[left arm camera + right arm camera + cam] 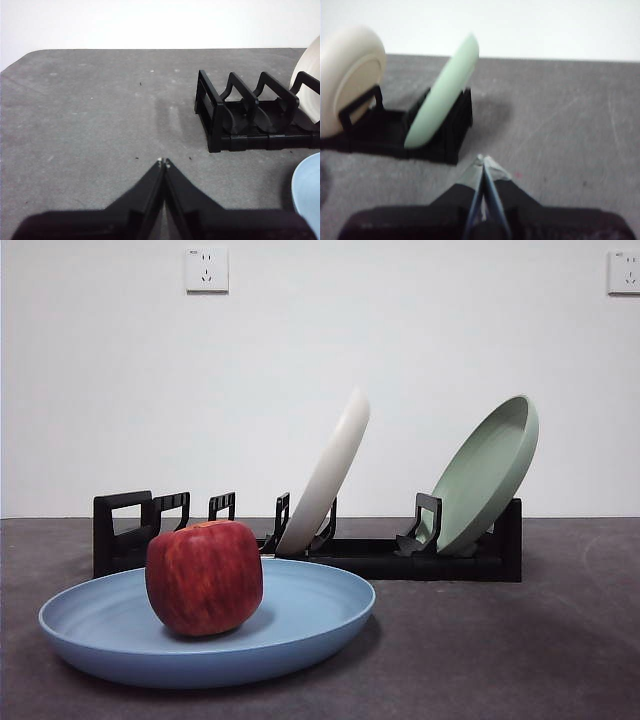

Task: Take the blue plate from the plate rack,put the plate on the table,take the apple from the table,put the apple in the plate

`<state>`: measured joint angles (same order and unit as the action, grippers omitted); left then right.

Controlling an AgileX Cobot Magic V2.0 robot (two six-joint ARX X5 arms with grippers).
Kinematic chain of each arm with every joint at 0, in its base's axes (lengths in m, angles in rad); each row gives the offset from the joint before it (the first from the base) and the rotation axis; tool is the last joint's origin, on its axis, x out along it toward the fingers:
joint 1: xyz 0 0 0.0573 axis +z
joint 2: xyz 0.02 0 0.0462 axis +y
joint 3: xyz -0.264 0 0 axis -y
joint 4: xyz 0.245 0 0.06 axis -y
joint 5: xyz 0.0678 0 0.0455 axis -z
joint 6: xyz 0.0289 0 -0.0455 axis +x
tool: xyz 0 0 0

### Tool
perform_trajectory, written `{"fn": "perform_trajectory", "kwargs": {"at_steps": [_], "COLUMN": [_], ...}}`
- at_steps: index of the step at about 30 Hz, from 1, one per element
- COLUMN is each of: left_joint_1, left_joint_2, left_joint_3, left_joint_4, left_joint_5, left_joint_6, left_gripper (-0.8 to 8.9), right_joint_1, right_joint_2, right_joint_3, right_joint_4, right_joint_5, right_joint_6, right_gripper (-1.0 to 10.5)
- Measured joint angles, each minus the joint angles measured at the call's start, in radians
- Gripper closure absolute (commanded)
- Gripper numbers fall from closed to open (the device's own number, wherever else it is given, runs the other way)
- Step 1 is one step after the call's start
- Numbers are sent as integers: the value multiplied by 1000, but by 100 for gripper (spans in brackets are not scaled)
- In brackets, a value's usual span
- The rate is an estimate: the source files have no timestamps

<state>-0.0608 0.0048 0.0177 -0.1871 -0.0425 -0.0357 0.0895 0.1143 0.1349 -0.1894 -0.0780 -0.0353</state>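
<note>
The blue plate (300, 615) lies flat on the table (500, 650) in front of the plate rack (400, 558). The apple (204, 577) stands in the plate, at about its middle. A sliver of the blue plate (307, 192) shows in the left wrist view beside the rack's empty end (240, 120). My left gripper (163, 162) is shut and empty above bare table, away from the rack. My right gripper (481, 160) is shut and empty, off the rack's other end (445, 135). Neither arm shows in the front view.
A cream-white plate (328, 475) leans in the rack's middle and a pale green plate (485, 475) leans at its right end. Both show in the right wrist view, cream (347, 75) and green (442, 92). The rack's left slots (170, 510) stand empty. A white wall is behind.
</note>
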Motion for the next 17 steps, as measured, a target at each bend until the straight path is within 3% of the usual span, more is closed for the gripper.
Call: {"fn": "perform_trajectory", "kwargs": {"at_steps": [7, 17], "left_joint_1": [0, 0], "left_joint_2": [0, 0], "left_joint_3": [0, 0], "left_joint_4": [0, 0], "left_joint_5": [0, 0], "left_joint_6": [0, 0], "left_gripper": [816, 816], "right_joint_1": [0, 0], "right_joint_2": [-108, -110], "right_joint_3": [-113, -113], "right_joint_4": [6, 8], "right_joint_5": [0, 6], "right_joint_6": [12, 19], "right_gripper": [963, 963]}}
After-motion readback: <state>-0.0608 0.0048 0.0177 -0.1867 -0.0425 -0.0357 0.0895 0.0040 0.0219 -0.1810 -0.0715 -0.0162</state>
